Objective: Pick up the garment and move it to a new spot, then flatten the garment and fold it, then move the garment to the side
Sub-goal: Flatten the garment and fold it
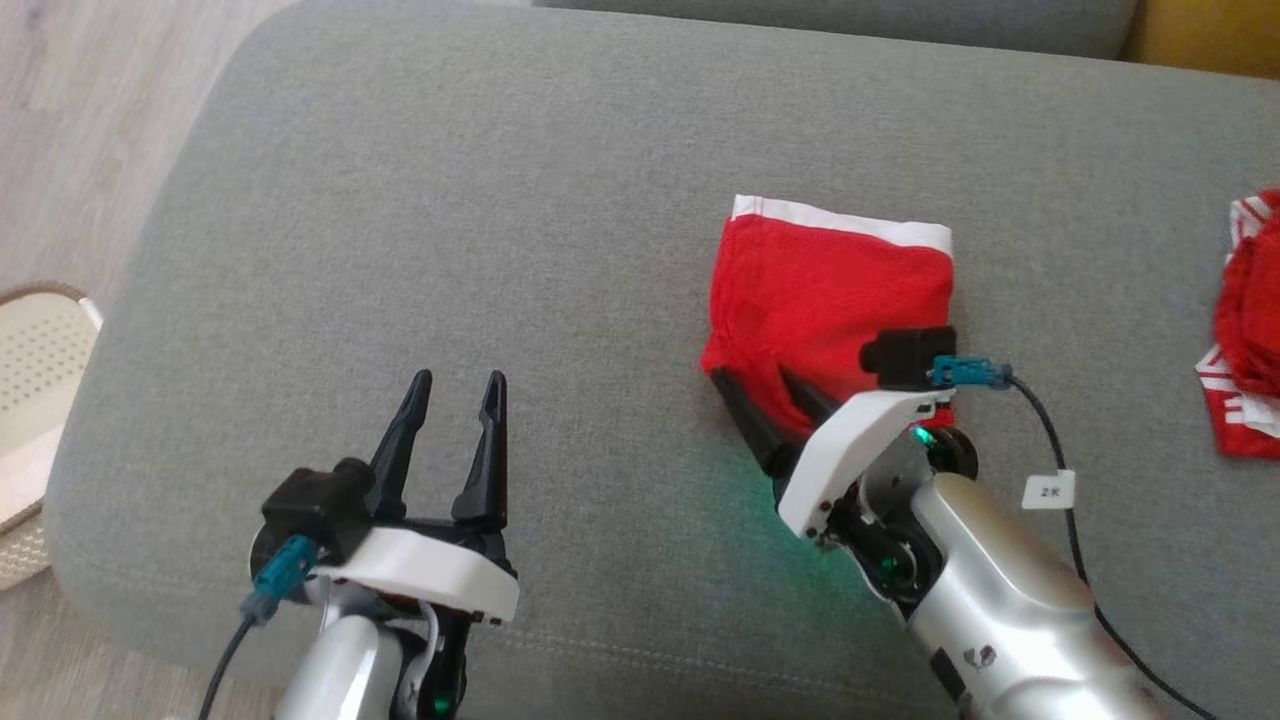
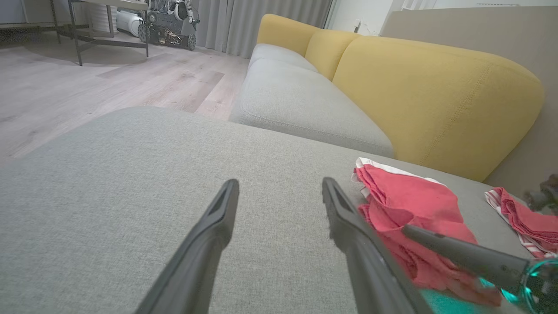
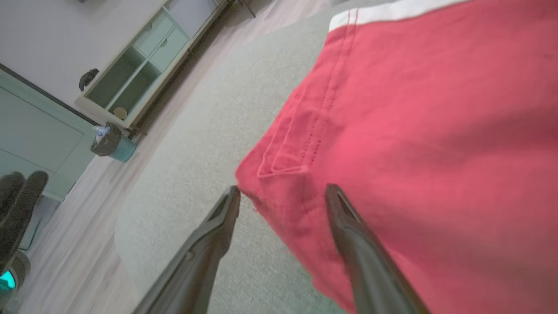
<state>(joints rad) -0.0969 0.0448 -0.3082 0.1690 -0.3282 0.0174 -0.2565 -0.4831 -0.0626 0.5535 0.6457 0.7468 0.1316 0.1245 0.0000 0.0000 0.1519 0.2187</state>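
A folded red garment [image 1: 825,300] with a white band along its far edge lies on the grey cushion [image 1: 500,200]. My right gripper [image 1: 748,374] is open at the garment's near-left corner, one finger on the cushion beside the cloth and the other over the red fabric [image 3: 414,152]. The corner sits between the two fingertips in the right wrist view. My left gripper [image 1: 455,385] is open above bare cushion, well to the left of the garment, holding nothing. In the left wrist view the garment [image 2: 409,205] lies to the right of my fingers.
A second red and white striped garment [image 1: 1245,330] lies at the cushion's right edge. A pale perforated basket [image 1: 35,400] stands on the wooden floor to the left. A yellow sofa back [image 2: 436,96] rises behind the cushion.
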